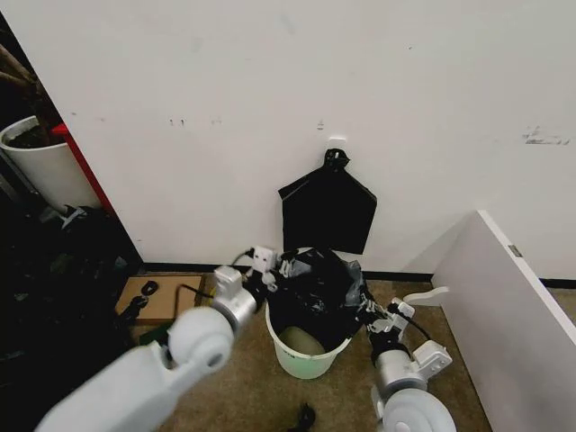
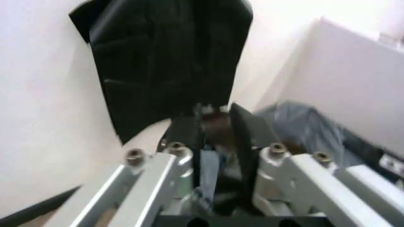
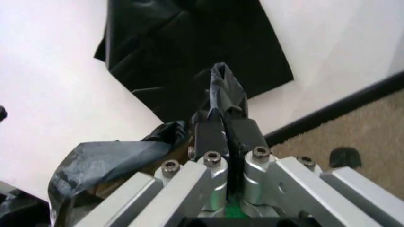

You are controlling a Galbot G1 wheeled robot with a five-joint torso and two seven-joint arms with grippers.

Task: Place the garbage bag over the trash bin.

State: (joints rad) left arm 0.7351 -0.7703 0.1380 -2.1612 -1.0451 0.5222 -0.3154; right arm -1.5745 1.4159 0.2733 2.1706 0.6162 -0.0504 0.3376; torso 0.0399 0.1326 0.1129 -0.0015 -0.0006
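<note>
- Right gripper [image 3: 226, 135] pinched shut on a fold of bag [image 1: 315, 288], at right side of bin [image 1: 307, 351] rim.
- Left gripper [image 1: 270, 270] at left side of bin rim; slightly open.
- Bag bunched in and above bin mouth, not yet over rim.
- Bin on floor below flat bundle [image 1: 328, 211] on wall.
- Advice: spread hem wide, pull down evenly outside rim; avoid tipping bin.

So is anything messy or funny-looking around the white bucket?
Yes. The garbage bag sits bunched over the back of the trash bin, so the front rim is still bare. The right tool pinches a fold of it; the left tool is at the other side.
</note>
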